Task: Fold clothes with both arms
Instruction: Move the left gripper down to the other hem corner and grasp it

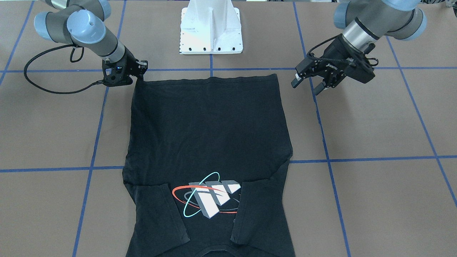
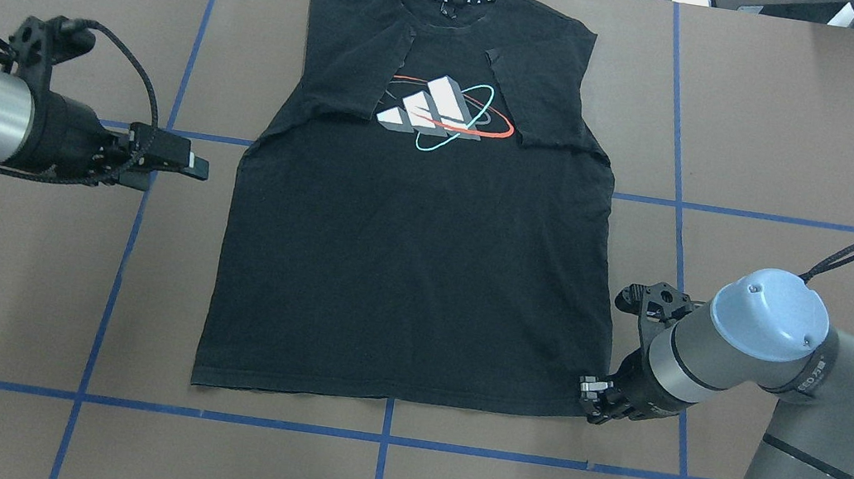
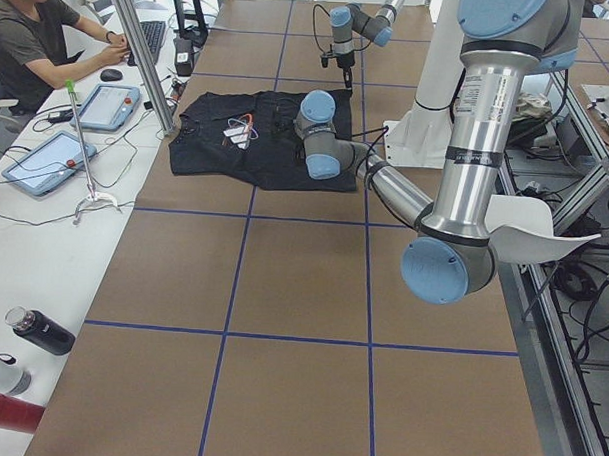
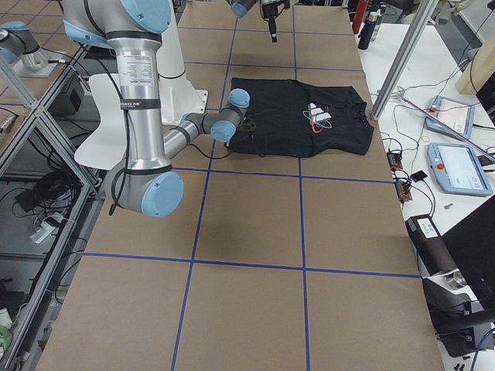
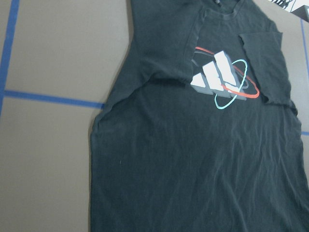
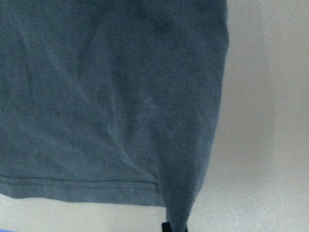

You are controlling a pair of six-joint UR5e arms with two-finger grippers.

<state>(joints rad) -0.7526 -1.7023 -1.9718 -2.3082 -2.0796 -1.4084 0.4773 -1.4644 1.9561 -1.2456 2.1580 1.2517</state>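
Note:
The black T-shirt lies flat on the brown table, print up and collar away from the robot. Both sleeves are folded in over the chest. My right gripper sits low at the near right hem corner and is shut on it. In the right wrist view the fabric draws to a pinched point at the bottom edge. My left gripper hovers open off the shirt's left side, a short gap from its edge, holding nothing. The left wrist view looks down on the shirt.
The white pedestal base stands at the table's near edge, behind the hem. Blue tape lines cross the brown surface. A side desk holds tablets and bottles, with a seated person.

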